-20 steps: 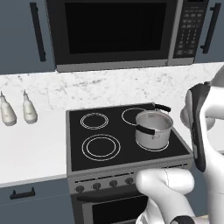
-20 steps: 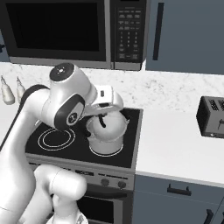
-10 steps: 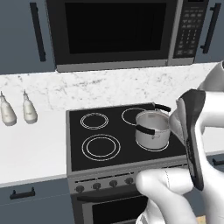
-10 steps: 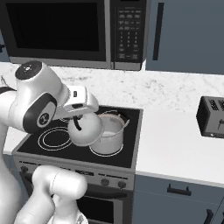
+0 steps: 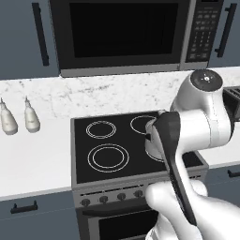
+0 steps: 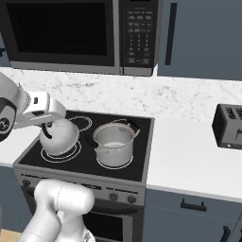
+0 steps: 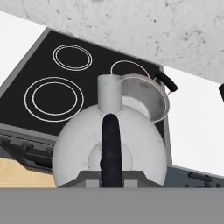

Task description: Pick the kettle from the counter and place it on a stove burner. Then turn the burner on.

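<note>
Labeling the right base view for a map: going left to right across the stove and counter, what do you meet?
Kettle held in the gripper → steel pot → bare white counter → toaster.

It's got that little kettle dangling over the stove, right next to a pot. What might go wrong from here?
The kettle hangs from the claw by its thin dark handle, so it might swing or slip.

The steel pot sits close beside it on the cooktop; a sideways drift could bump it.

In the right base view the kettle is over the front left burner, but if set down off-centre it would heat poorly.
</note>
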Controlling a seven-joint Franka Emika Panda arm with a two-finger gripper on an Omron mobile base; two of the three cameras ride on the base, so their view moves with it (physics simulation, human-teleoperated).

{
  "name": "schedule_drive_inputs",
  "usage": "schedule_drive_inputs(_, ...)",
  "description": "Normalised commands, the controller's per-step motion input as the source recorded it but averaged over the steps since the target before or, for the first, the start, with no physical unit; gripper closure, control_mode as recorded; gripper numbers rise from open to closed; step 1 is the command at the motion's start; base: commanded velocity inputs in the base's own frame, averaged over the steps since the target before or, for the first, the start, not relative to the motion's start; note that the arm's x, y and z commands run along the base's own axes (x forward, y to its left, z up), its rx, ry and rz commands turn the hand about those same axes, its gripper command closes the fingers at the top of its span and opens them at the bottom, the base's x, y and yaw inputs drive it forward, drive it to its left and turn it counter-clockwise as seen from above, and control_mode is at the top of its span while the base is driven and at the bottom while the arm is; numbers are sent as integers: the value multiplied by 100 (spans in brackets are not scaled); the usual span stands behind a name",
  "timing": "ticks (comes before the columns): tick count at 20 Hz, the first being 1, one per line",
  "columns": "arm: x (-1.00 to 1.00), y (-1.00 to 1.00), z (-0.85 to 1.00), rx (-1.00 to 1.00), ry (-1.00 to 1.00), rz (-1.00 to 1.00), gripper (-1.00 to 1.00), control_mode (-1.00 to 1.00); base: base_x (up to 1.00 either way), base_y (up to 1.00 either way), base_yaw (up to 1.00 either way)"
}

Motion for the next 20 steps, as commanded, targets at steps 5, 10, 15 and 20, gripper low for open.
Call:
schedule_drive_inputs(5,12,100,4,0,0,0,100,-100,0,0,0)
schedule_drive_inputs(10,49,97,-26,0,7,0,100,-100,0,0,0)
schedule_drive_inputs(15,77,48,-65,2,19,0,100,-100,0,0,0)
schedule_drive_inputs(20,99,3,-70,14,29,0,100,-100,0,0,0)
